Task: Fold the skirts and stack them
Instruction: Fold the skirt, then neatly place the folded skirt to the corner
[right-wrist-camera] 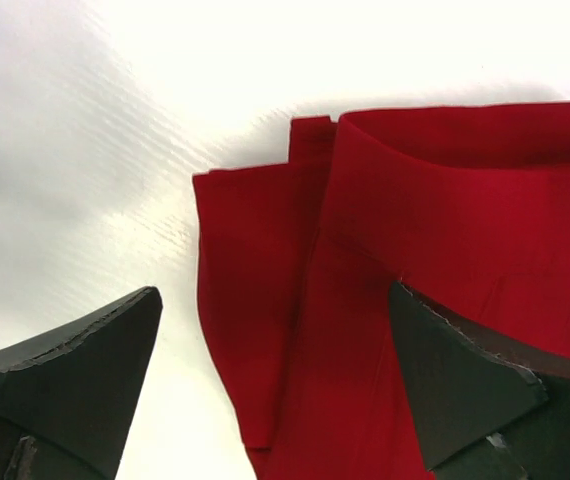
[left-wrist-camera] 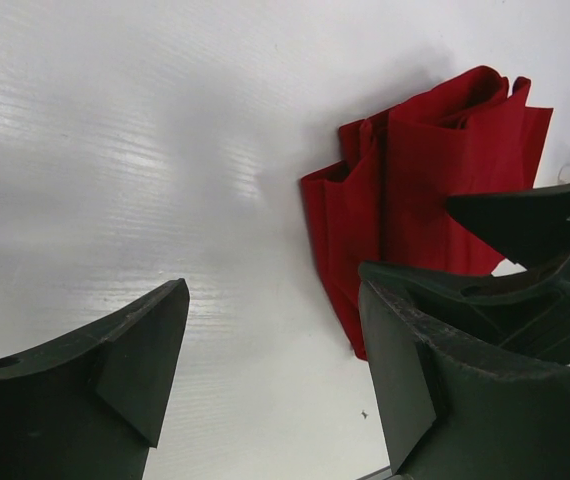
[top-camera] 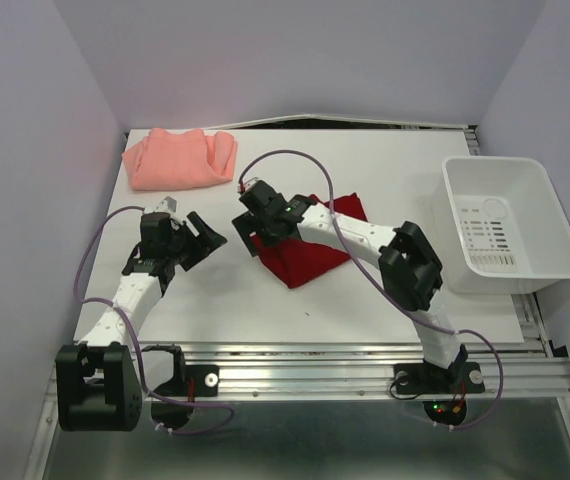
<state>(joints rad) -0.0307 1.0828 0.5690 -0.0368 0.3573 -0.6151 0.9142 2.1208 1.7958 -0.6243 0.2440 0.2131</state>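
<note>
The left gripper (left-wrist-camera: 273, 290) hangs spread wide over the table (top-camera: 265, 300), just left of the deep red skirt (top-camera: 300, 262). That skirt lies mid-table, long axis near-left to far-right (the right gripper (right-wrist-camera: 275, 300), spread wider, straddles its left edge). The salmon-pink skirt (top-camera: 180, 160) lies far-left, long axis left-right.

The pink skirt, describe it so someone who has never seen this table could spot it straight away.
Start at the white table and go to its far left corner, opposite the side with the white bin. The salmon-pink skirt lies there as a rumpled bundle. Its pale pink colour sets it apart from the deep red skirt, which sits mid-table.
</note>
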